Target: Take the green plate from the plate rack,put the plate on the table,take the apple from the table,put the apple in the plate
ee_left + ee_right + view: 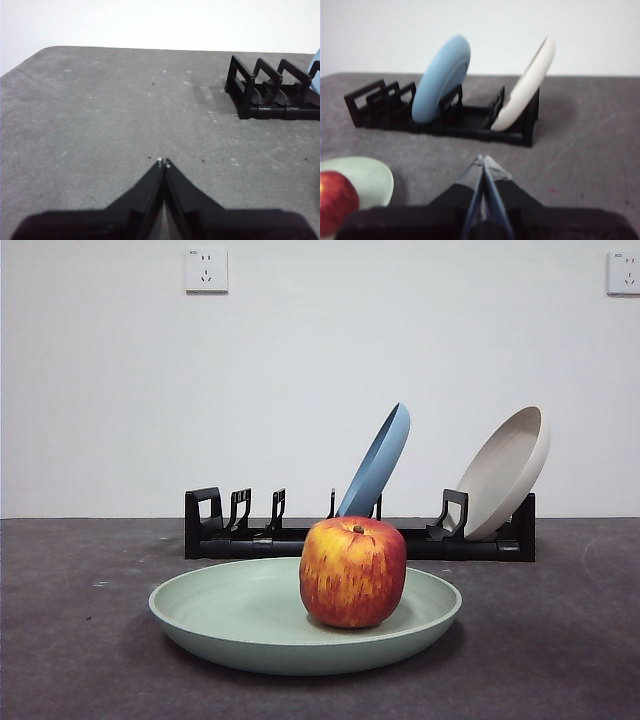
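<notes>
The green plate (250,625) lies flat on the table (80,640) in front of the plate rack (250,538). The red apple (352,572) stands in the plate, right of its middle. The right wrist view shows the plate's edge (367,177) and the apple (335,207) at one side. My left gripper (163,162) is shut and empty over bare table, with the rack's end (260,92) off to one side. My right gripper (482,161) is shut and empty, facing the rack (445,120). Neither gripper shows in the front view.
A blue plate (378,460) and a beige plate (508,472) lean in the rack's slots; both also show in the right wrist view, blue (442,77) and beige (525,92). A white wall stands behind the table.
</notes>
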You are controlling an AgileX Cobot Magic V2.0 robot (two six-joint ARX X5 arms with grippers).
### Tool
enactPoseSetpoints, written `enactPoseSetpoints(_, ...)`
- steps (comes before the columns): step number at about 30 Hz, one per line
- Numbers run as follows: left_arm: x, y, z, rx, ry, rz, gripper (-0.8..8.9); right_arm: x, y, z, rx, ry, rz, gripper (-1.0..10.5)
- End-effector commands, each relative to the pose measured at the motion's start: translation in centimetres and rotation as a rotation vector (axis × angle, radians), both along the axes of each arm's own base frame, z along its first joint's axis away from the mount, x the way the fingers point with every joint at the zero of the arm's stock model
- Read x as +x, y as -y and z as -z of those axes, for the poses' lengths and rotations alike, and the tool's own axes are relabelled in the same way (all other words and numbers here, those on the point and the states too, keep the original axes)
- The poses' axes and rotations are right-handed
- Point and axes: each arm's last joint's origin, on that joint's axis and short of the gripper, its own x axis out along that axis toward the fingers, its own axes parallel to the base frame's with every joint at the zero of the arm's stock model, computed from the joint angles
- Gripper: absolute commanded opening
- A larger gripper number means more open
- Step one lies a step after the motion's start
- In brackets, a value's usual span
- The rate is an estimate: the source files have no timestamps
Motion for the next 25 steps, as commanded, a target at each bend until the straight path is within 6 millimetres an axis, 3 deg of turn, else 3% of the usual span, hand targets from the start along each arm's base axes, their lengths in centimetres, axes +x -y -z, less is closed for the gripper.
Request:
enactPoseSetpoints(1,0.1,0.0,0.4,-0.006,-0.009,-0.004,-0.03,0.0,0.0,0.7,-0.007,-0.020,0.006,0.0)
enactPoseSetpoints(10,0.1,0.0,0.4,-0.006,-0.009,-0.004,-0.03,-0.1,0.0,2.2,-0.009,-0.129,0.003,0.0)
enactPoseSetpoints(25,0.1,0.0,0.4,-0.006,-0.008,-0.004,-0.03,0.0,0.0,2.2,-0.010,-0.132,0.003,0.0)
